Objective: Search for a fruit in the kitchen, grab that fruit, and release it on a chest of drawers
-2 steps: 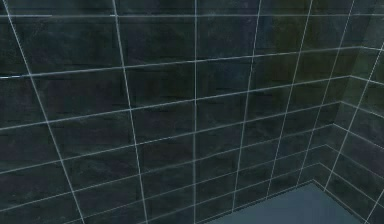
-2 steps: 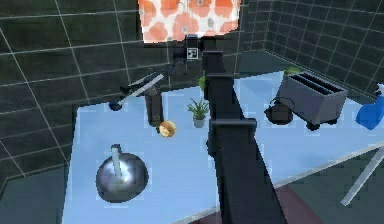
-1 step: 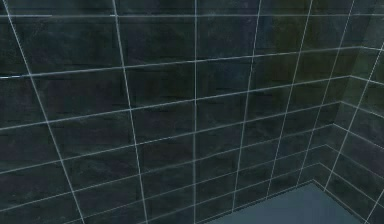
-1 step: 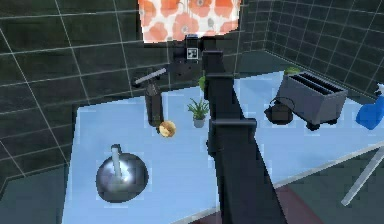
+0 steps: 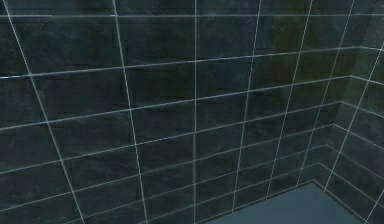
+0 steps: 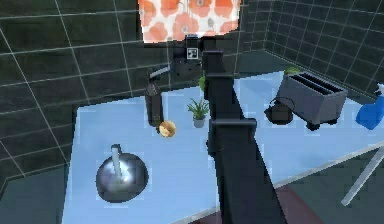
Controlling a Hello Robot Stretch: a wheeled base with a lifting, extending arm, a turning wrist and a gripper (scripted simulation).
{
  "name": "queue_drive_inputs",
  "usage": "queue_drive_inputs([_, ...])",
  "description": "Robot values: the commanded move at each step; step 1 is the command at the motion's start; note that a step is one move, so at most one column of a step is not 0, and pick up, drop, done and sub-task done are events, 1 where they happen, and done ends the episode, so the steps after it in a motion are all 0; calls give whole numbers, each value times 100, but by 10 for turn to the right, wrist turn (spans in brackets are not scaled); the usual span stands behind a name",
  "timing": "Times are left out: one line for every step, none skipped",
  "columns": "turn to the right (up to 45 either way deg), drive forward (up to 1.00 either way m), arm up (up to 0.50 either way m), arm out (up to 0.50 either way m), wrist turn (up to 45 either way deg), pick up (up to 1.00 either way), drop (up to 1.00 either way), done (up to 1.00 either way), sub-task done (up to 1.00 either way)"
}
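A small round orange-yellow fruit (image 6: pixel 167 128) lies on the pale blue tabletop (image 6: pixel 120 125) in the arm side view. The arm's dark bar rises from the bottom edge to the one white marker square near the wall. Left of it is the gripper (image 6: pixel 157 76), up and slightly left of the fruit in the picture. A dark bottle-like thing (image 6: pixel 153 104) stands just under the gripper, right beside the fruit. I cannot tell whether the gripper holds anything.
On the tabletop also stand a small potted plant (image 6: pixel 199 112), a dark kettle (image 6: pixel 279 110), a grey toaster (image 6: pixel 312 97), a blue spray bottle (image 6: pixel 372 108) and a metal bowl (image 6: pixel 121 176). An orange-patterned picture (image 6: pixel 188 18) hangs behind. A dark tiled wall (image 5: pixel 150 100) stands close ahead.
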Motion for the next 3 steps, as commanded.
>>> queue_drive_inputs([0,0,-30,0,0,0,0,0,0])
queue_drive_inputs([0,0,0,0,0,100,0,0,0])
queue_drive_inputs([0,0,10,0,0,0,0,0,0])
